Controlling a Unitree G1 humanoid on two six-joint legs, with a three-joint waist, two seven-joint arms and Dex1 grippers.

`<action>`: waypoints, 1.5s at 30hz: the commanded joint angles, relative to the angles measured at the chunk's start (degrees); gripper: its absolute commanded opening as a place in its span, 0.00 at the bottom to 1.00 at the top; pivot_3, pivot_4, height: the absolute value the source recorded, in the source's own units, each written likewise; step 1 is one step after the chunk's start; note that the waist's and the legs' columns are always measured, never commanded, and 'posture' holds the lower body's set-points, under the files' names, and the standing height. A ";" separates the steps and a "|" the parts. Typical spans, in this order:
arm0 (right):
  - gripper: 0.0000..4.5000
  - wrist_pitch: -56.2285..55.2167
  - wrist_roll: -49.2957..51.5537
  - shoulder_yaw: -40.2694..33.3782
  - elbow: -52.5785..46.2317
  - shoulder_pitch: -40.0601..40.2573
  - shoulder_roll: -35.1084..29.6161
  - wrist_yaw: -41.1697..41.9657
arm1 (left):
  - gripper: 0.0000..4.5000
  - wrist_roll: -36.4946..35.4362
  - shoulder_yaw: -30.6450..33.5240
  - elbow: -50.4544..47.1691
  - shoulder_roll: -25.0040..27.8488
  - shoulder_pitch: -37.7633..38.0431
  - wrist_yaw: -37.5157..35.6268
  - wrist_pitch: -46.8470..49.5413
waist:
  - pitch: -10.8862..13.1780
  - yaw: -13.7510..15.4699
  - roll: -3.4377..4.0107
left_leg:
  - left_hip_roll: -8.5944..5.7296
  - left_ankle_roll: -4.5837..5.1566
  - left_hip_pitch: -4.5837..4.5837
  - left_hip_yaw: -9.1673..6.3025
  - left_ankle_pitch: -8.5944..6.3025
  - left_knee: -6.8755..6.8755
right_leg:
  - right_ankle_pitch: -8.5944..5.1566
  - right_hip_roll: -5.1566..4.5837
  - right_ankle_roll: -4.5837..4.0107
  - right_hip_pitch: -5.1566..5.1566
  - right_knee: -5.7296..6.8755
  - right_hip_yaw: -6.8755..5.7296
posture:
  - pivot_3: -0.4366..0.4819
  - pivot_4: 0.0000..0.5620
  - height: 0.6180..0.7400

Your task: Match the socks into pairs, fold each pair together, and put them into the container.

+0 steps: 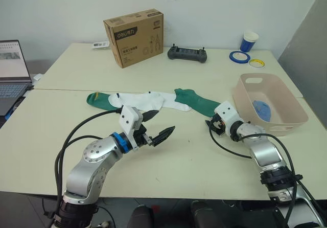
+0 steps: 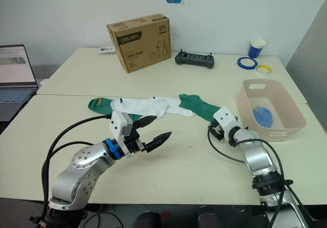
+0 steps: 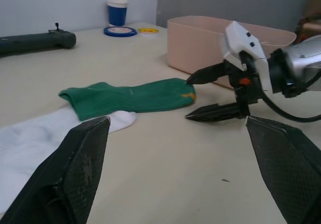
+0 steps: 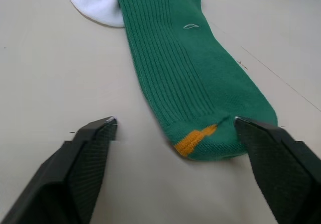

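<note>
Desk (image 1: 168, 166) carried everything. Container (image 1: 294, 110) sat at 3 o'clock, a folded blue sock pair (image 1: 262, 109) already inside. A row of socks lay at centre: green sock (image 1: 98, 100) at 9 o'clock, white socks (image 1: 143, 103) overlapping, second green sock (image 1: 196, 104) toward 3. Right hand (image 4: 173, 128) was open, fingers straddling that sock's yellow-marked toe, nothing gripped. Left hand (image 1: 156, 126) was open, hovering. Judged step: picking up the green pair; next, close on the toe. White socks' overlap hid their count.
</note>
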 commanded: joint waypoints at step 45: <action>0.62 39.87 42.75 -7.93 -33.58 1.75 -16.90 28.81 | 1.00 -14.61 1.13 -9.77 14.33 12.25 -5.17 18.55 | 0.13 -0.15 -0.15 | 0.06 0.02 -0.01 -0.08 -0.02 -0.16 | -0.29 -0.08 -0.29 -0.05 -0.07 -0.17 | 0.48 0.27 1.00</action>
